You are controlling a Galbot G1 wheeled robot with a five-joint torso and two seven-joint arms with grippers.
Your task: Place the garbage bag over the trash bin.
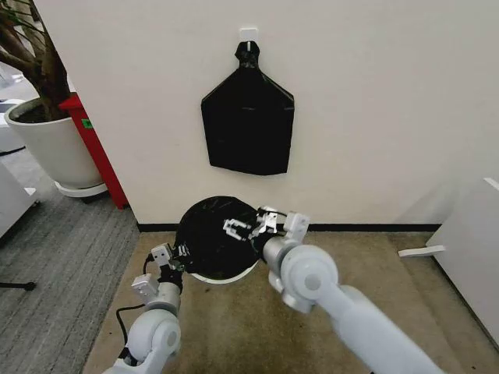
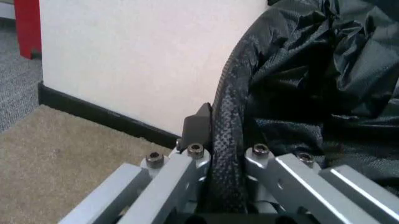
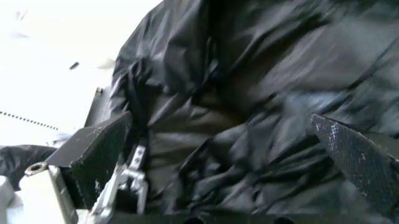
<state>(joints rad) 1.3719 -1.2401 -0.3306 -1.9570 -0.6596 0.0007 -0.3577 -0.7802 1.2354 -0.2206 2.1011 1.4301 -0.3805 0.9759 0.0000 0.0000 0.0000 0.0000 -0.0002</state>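
left gripper (image 2: 225, 154) jaws clamping garbage bag (image 1: 212, 234) edge, right gripper (image 1: 248, 227) jaws wide over it

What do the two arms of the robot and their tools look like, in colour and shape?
Both arms are glossy white with rounded joint housings. The left tool and the right tool are boxy, in white and silver-grey metal. A black cable loops beside the left arm. Close up, the left tool's links are grey metal bars with hex bolts; the right tool's fingers carry flat black textured pads.
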